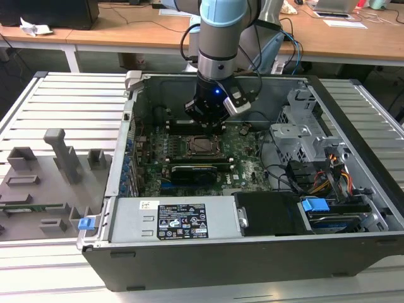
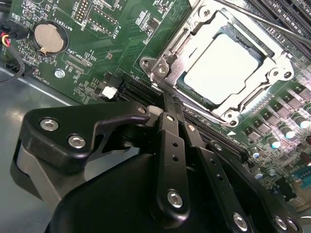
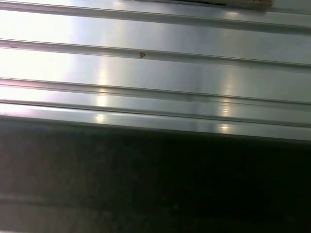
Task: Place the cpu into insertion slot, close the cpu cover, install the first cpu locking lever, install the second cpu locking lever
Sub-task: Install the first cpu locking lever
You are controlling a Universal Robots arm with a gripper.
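The cpu [image 2: 223, 65], a pale silver square, lies flat in the insertion slot [image 2: 265, 54], whose dark rim shows around it. The silvery cpu cover [image 2: 167, 65] is folded down over the chip's edges, and the chip shows through its window. A thin metal locking lever [image 2: 272, 23] runs along the far side of the socket. My gripper [image 2: 169, 106] hovers just off one corner of the cover with its black fingers [image 2: 167, 141] pressed together and nothing between them. In the exterior view the gripper [image 1: 205, 121] hangs over the board just behind the socket [image 1: 203, 146].
The open computer case [image 1: 126, 189] lies on a ribbed aluminium table [image 3: 155, 73]. A long black card [image 1: 199, 172] sits in front of the socket. A drive cage [image 1: 303, 136] and cables [image 1: 315, 180] stand at the exterior view's right, grey fixtures [image 1: 60, 158] at its left. A coin battery [image 2: 47, 38] is on the board.
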